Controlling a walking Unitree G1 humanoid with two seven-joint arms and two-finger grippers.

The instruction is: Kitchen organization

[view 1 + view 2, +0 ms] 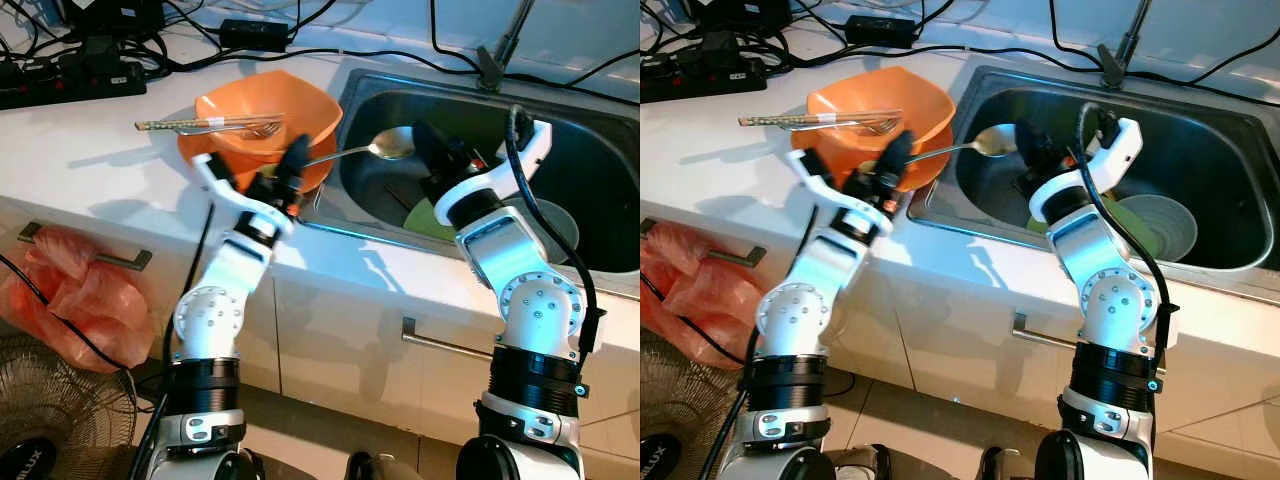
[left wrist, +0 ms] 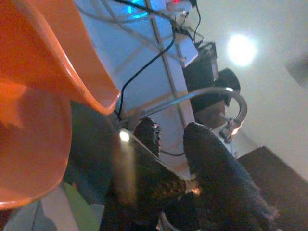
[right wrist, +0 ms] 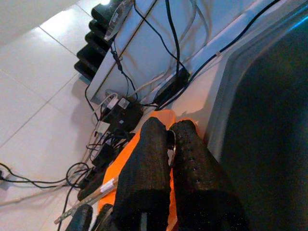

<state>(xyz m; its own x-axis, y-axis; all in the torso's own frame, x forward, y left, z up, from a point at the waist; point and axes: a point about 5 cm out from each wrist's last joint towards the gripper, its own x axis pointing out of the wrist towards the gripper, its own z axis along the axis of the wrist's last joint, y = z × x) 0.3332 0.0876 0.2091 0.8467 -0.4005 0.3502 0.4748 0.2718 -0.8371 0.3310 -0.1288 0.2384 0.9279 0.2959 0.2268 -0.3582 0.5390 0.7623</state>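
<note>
Left gripper (image 1: 293, 170) has its fingers open around a spoon (image 1: 385, 146) right beside the orange bowl (image 1: 265, 120), its bowl end out over the sink (image 1: 600, 170). Right gripper (image 3: 168, 139) hangs over that sink, fingers pressed together on the spoon's bowl end.

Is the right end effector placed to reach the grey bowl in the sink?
Probably yes: the right end effector hangs over the sink, and the grey bowl lies uncovered beside its forearm.

Before me my white countertop (image 1: 90, 150) carries an orange bowl (image 1: 262, 125) at its edge beside the steel sink (image 1: 590, 160), with chopsticks (image 1: 190, 125) laid across the bowl's rim, and black power strips (image 1: 70, 75) and cables at the back
</note>
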